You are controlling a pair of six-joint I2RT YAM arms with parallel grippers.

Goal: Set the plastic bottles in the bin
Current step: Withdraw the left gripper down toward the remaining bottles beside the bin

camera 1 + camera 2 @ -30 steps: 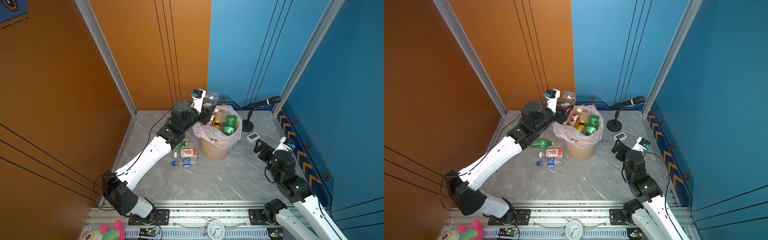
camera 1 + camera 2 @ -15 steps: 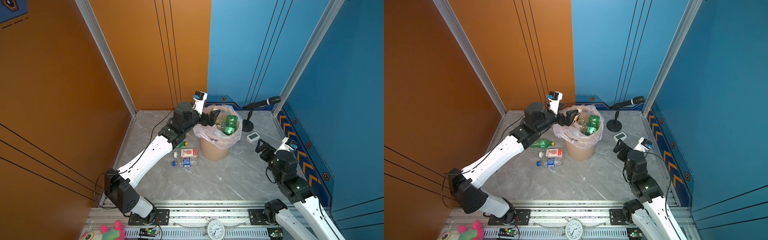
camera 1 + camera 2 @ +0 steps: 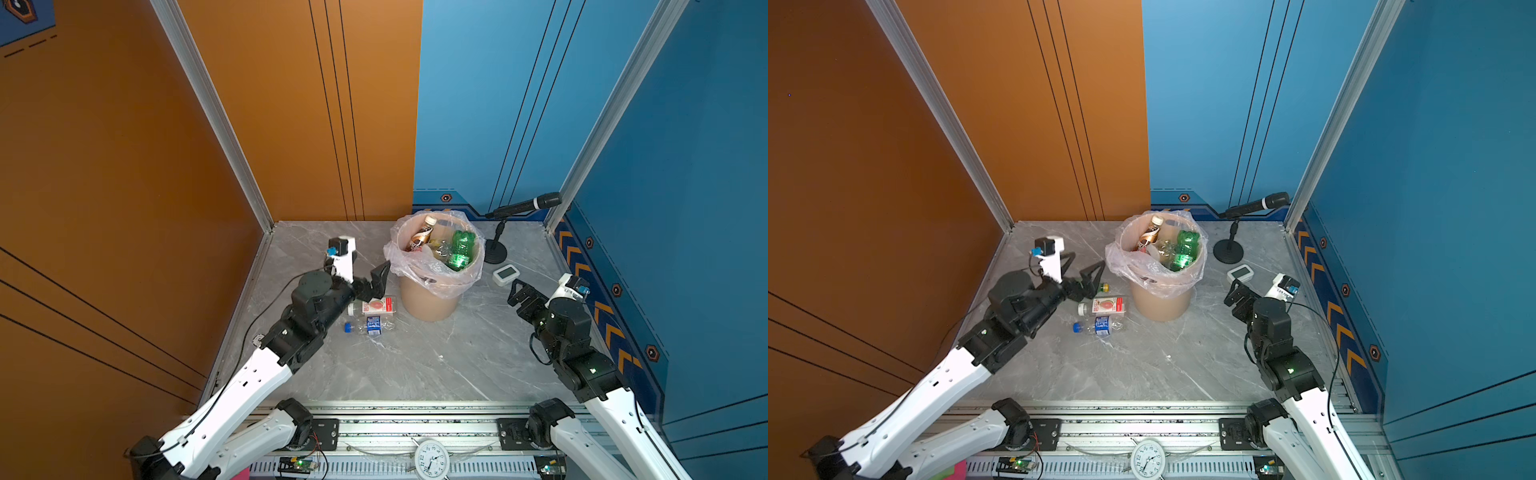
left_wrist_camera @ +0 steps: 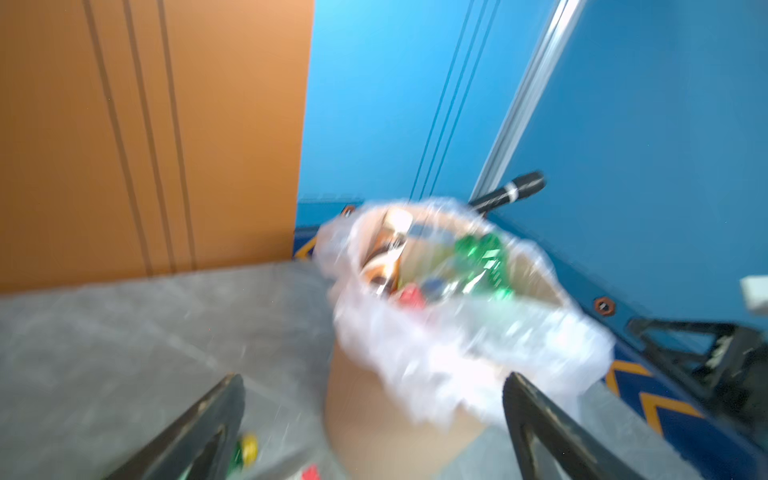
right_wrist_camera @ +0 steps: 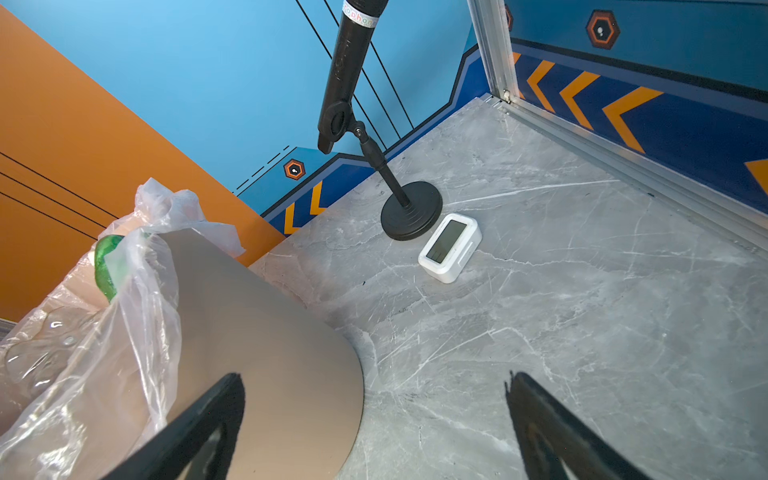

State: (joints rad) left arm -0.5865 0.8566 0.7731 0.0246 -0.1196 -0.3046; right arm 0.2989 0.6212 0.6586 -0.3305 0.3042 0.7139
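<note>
Left pincer [image 3: 1087, 266] gapes wide and empty just beside the bin [image 3: 428, 309], close to a red-labelled bottle [image 3: 374, 306] and a blue-capped bottle [image 3: 369, 326] lying on the bench [image 3: 415, 365]. Right pincer [image 5: 374, 378] is spread wide too, holding nothing, on the bin's other side. A green bottle [image 3: 461, 249] and a brown bottle [image 3: 420, 237] sit inside the bin.

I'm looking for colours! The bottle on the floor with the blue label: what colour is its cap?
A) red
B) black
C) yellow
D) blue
D: the blue-label bottle, lying on its side near the bin, has a blue cap at its end.
</note>
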